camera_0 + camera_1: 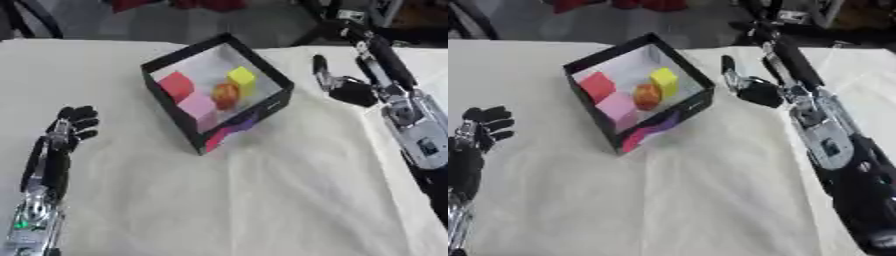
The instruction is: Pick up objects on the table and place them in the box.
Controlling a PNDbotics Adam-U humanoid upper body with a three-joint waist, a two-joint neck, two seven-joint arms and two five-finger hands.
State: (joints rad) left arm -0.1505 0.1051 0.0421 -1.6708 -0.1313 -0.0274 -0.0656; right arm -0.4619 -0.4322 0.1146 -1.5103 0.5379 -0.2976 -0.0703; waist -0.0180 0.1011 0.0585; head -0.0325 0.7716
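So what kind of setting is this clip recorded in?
Probably a lab or workshop test bench: a table under pale cloth, a black box holding coloured blocks, dark equipment stands behind.

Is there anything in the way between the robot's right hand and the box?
Nothing visible. Only bare white tablecloth lies between the right hand and the black box, which sits just to the hand's left. The box already holds red, pink, yellow and orange things.
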